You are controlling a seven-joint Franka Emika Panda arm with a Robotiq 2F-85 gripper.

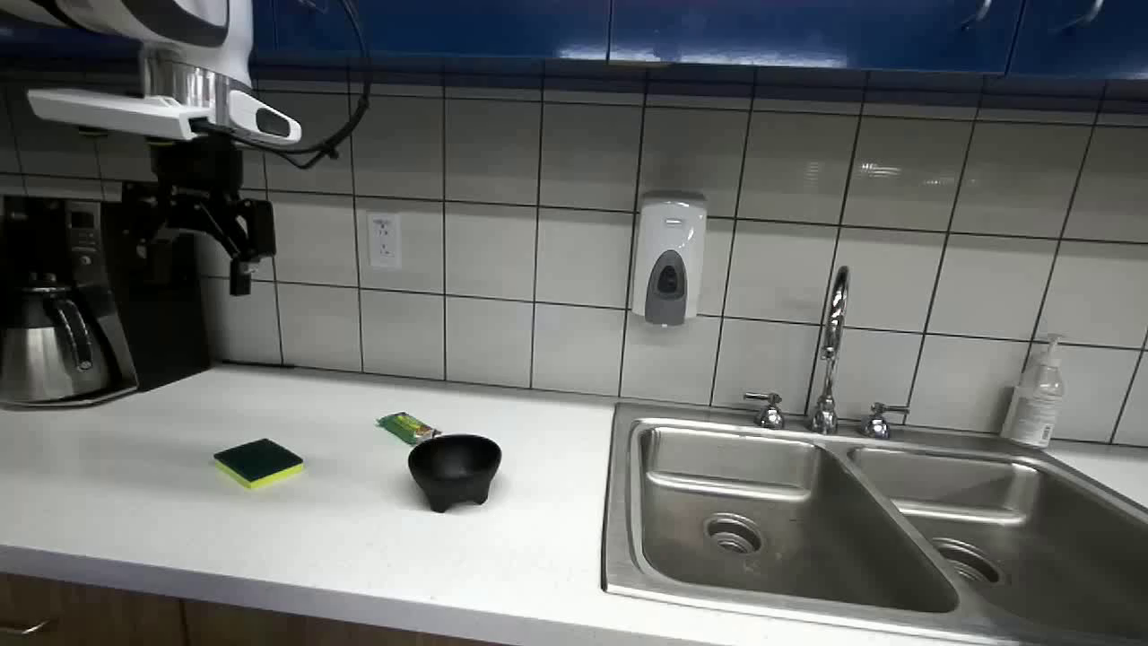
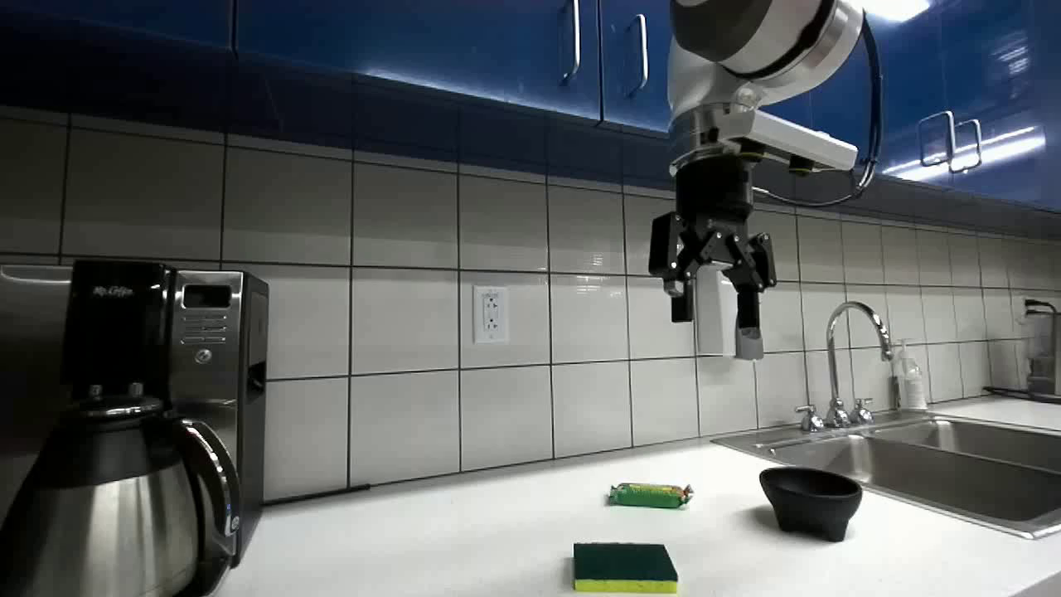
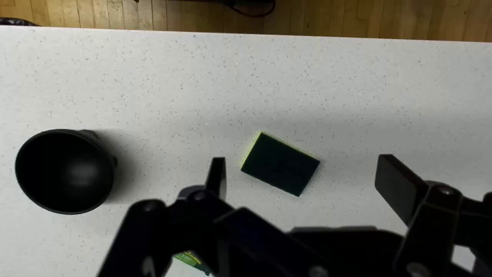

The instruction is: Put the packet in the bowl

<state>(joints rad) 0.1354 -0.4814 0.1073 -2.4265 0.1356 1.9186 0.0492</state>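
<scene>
Where the tool (image 3: 301, 169) blocks the wrist view, the packet (image 3: 190, 260) shows partly.

**Kitchen, going by the fittings**

Steel double sink (image 1: 883, 510) let into a white surface (image 1: 538, 556), chrome faucet (image 1: 832, 336) behind. Blue cupboards (image 1: 448, 27) overhead with metal handles (image 2: 575, 41); below them, pale tile (image 1: 489, 247) with dark joints, carrying a wall dispenser (image 1: 671, 251) and a power outlet (image 1: 385, 240). Pump bottle (image 1: 1038, 397) at the sink's back edge. Coffee maker (image 2: 199, 356) lettered "Mr. Coffee" in an exterior view, metal carafe (image 2: 104, 514) in it. Scouring sponge (image 2: 626, 565) lying on the surface. Wrist view: plank floor (image 3: 326, 21) past the surface's edge. Household or workplace: cannot tell.
</scene>
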